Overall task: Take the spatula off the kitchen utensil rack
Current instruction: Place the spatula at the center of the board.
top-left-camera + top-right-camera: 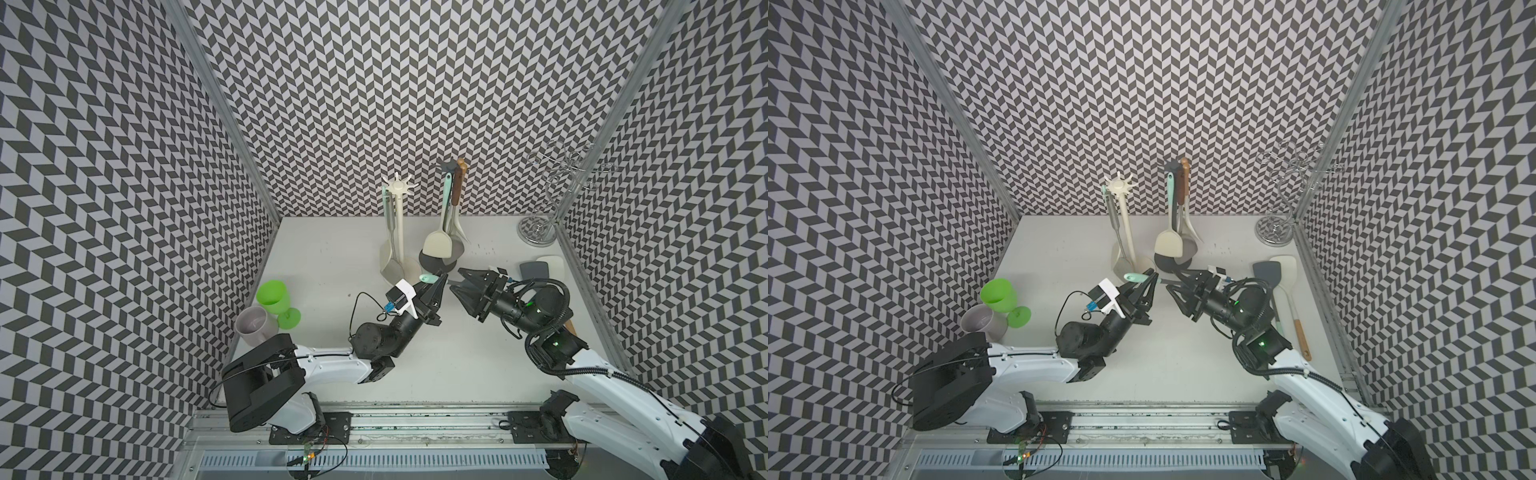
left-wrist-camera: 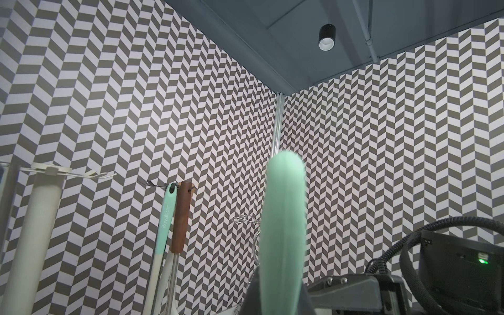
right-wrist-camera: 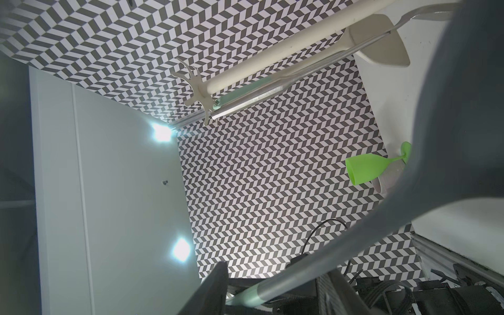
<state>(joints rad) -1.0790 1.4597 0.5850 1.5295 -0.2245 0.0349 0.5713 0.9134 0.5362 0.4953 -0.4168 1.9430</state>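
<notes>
Far left stand two cups, a green goblet (image 1: 274, 296) and a grey cup (image 1: 254, 326). Next come two racks, the cream rack (image 1: 399, 216) and the dark rack (image 1: 449, 167), both hung with tools. In front of them, the left gripper (image 1: 441, 282) clamps the spatula (image 1: 429, 277) by its mint handle, off the racks. The right gripper (image 1: 455, 277) has jaws partly apart astride the shaft. At right lie a grey turner (image 1: 1268, 270) and a cream turner (image 1: 1285, 270), with one wire stand (image 1: 557, 195) behind.

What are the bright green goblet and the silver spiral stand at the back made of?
The bright green goblet looks like matte plastic: even colour, no glassy shine. The silver spiral stand is probably chromed metal wire: thin, with a reflective base.
</notes>
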